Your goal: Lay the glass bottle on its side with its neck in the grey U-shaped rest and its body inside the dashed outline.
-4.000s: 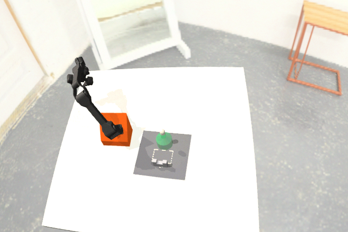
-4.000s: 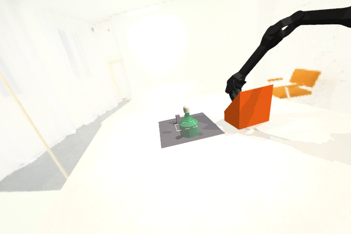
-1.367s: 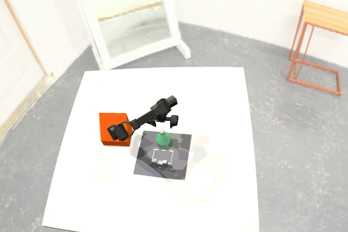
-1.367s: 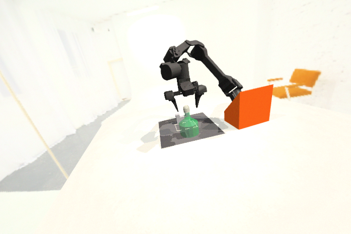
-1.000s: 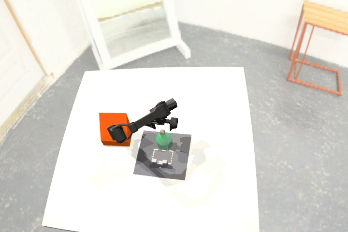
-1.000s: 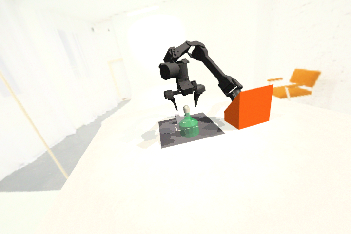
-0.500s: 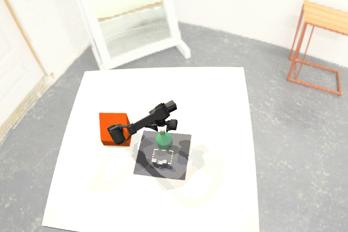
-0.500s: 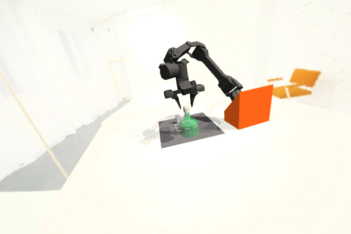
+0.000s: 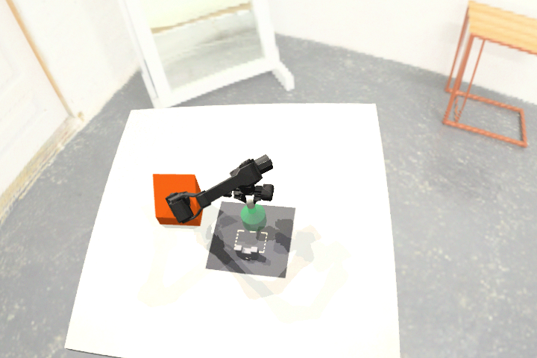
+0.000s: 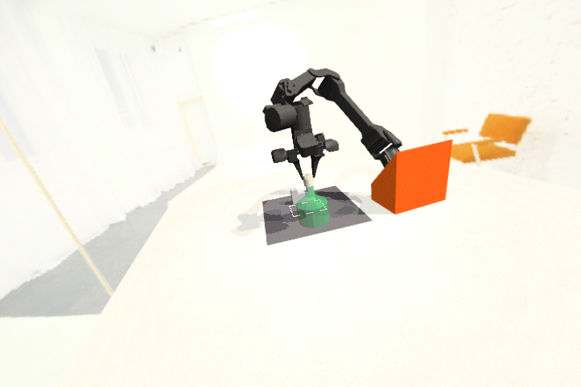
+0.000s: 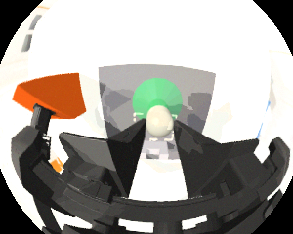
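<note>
From the top view, I have my fingers [image 9: 250, 198] [image 10: 307, 177] clamped on the pale top of the green glass bottle [image 9: 253, 215] [image 10: 313, 212] [image 11: 157, 95], which stands upright on the dark mat [image 9: 277, 263] [image 10: 275, 235] [image 11: 195, 80]. The mat lies inward from all the edges of the white tabletop [image 9: 320, 160] [image 10: 300, 296] [image 11: 151, 39]. The bottle stands at the mat's border nearer the tabletop's far edge, the one at the top of this view. Toward the near edge comes the dashed outline [image 9: 266, 242] [image 10: 292, 215], with the grey U-shaped rest [image 9: 247, 251] [image 10: 294, 196] [image 11: 156, 152] at its near side. The orange block [image 9: 176, 196] [image 10: 423, 177] [image 11: 56, 95] sits between the mat and the tabletop's left edge, and part of my arm [image 9: 224, 189] [image 10: 357, 111] passes above it. In the exterior view, my fingers point down and pinch the bottle at its pale top; its green body is below them, in front of the rest, and the block stands toward the tabletop's right side. In the wrist view, my two fingertips flank the pale top, one on either side, with the round green shoulders beyond. The rest shows between my fingers, partly hidden, and I think its slot faces the bottle, though it is too small here to be sure.
</note>
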Tool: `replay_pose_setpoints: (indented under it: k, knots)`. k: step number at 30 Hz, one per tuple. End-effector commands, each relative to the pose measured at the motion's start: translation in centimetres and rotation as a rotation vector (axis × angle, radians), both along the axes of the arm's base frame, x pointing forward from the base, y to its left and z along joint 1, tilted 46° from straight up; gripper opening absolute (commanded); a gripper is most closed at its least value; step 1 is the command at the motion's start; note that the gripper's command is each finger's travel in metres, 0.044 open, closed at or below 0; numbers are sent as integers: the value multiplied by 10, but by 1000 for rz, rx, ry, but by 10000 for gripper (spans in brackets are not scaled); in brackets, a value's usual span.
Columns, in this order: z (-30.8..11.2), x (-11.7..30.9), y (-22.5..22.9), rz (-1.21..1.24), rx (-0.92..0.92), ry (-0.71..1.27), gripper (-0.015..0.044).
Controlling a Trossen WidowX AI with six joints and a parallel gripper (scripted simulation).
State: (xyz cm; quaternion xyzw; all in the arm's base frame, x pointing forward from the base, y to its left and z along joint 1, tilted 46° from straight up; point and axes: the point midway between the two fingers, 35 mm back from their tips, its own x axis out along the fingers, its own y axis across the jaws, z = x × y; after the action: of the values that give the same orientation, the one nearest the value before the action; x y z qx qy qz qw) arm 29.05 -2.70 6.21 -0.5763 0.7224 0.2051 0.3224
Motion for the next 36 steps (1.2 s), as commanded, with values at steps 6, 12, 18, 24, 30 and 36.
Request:
replay_pose_setpoints:
  k: [6, 12, 18, 24, 30, 36]
  knots:
    - [1, 0, -1, 4, -5, 3, 129]
    - [4, -1, -2, 0, 0, 0, 129]
    - [11, -2, -5, -1, 4, -2, 129]
    - [15, -3, -8, -2, 13, -4, 129]
    - [20, -4, -10, -4, 23, -4, 129]
    - [24, -5, -13, -5, 34, -4, 129]
